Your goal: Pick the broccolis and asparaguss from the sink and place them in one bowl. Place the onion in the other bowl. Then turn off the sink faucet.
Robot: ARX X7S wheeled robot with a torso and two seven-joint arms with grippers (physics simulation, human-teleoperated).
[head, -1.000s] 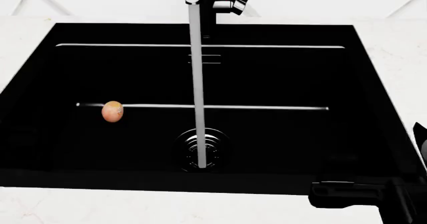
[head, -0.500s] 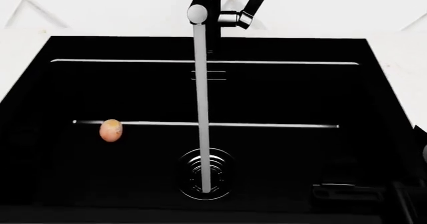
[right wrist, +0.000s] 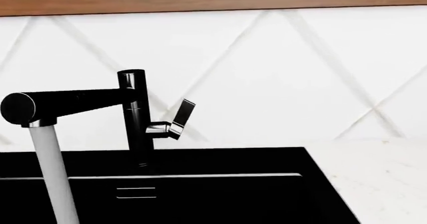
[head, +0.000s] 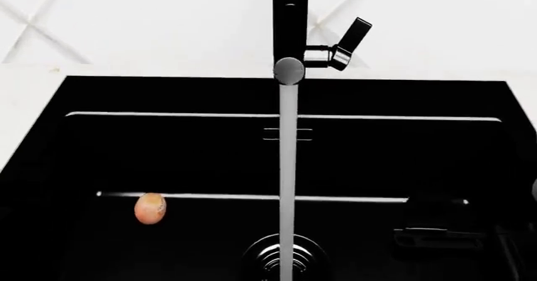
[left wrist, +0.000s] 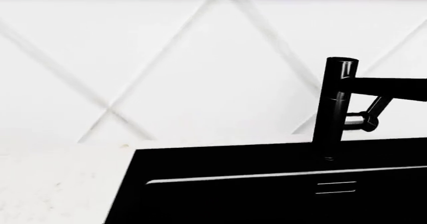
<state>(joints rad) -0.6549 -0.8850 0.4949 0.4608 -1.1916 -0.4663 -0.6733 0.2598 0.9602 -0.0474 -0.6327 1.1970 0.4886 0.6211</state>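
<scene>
Head view shows water running from the faucet [head: 290, 42] beside the onion [head: 150, 207]; fingers' state cannot be told.

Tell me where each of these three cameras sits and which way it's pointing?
Head view: from the robot's head, looking down into the black sink, with the onion, running water and faucet; a dark part, probably of its right arm, shows at the lower right.
Left wrist view: near the left gripper, facing the tiled wall across the sink's back edge; no part of the robot shows.
Right wrist view: near the right gripper, facing the same wall; no part of the robot shows.
All three share the faucet and its handle.
</scene>
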